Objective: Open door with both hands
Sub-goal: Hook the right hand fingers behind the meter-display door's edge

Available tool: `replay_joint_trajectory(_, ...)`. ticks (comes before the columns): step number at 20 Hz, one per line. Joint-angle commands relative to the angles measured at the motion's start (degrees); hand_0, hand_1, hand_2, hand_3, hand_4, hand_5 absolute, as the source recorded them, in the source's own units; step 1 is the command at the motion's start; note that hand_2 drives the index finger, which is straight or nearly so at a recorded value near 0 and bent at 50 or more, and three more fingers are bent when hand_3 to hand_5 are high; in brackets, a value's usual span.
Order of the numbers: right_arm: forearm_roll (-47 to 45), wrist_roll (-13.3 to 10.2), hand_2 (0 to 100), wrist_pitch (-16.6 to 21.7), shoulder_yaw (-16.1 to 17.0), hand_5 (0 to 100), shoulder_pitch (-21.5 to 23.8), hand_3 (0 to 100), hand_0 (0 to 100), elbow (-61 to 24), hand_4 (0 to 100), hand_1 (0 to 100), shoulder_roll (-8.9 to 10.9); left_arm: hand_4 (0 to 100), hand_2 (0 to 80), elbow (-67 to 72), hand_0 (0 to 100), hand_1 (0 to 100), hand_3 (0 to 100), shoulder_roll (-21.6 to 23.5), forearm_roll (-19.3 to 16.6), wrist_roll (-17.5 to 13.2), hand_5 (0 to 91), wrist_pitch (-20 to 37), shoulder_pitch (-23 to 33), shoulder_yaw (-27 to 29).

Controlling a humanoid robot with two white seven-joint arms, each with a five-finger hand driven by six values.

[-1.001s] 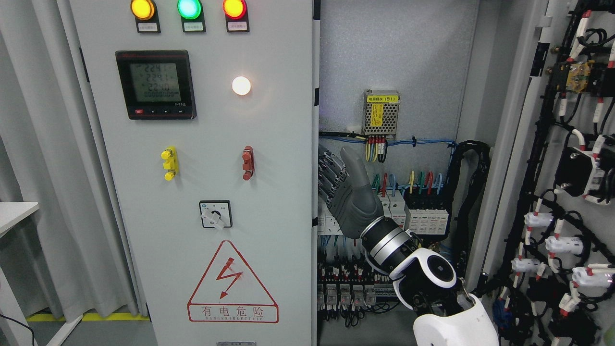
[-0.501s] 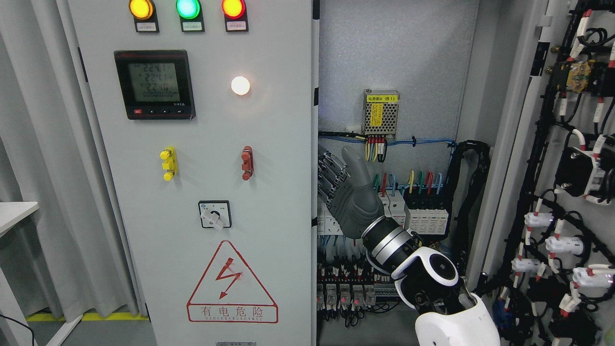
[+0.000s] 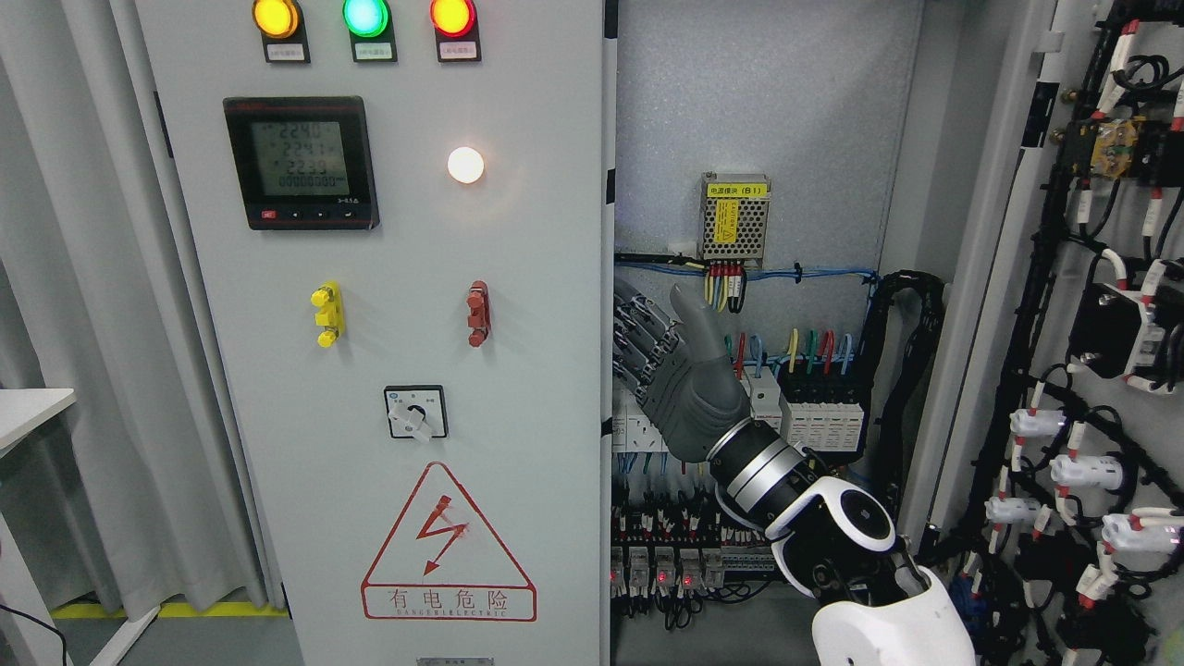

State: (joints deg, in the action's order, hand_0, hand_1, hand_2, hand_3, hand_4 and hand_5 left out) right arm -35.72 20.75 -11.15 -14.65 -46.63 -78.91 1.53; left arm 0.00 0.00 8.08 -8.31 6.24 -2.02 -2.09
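Grey and articulated, the right robot hand (image 3: 680,370) is sitting slightly lower and further right than a second ago, its white forearm (image 3: 860,573) having drawn back toward the lower right corner; the meter's figures are also reading differently now. Its fingers (image 3: 636,338) are reaching up beside the free edge of the left door (image 3: 518,388), which is standing immediately to the left of the robot hand; their tips are curling at that edge, though whether they are gripping it cannot be told, and the thumb (image 3: 696,319) is pointing upward, clear of the door. That door is carrying a digital meter (image 3: 301,162), three lit lamps (image 3: 365,17) along the top, a white lamp (image 3: 465,165), a rotary switch (image 3: 414,413) and a red warning triangle (image 3: 448,544). Behind the robot hand, the open cabinet interior is showing a perforated power supply (image 3: 734,217) above, breakers (image 3: 819,412) just to the right, and relays (image 3: 666,564) below; further right, the other door (image 3: 1091,370) is hanging wide open, crowded with black cables. Pale curtain (image 3: 83,370) and a desk (image 3: 32,407) corner are lying far to the left.
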Motion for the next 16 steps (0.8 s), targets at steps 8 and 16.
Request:
replay_joint_trajectory(8,-1.1,2.01,0,0.17,1.11,0,0.31,0,22,0.07,0,0,0.76,3,2.7,-0.7,29,0,3,0.53,0.0,0.05,0.0,0.0,0.0,0.07)
replay_joint_trajectory(16,-2.51,3.32,0,0.08,1.02,0,0.66,0,22,0.07,0,0,0.76,3,2.7,-0.7,29,0,3,0.53,0.0,0.05,0.0,0.0,0.0,0.07)
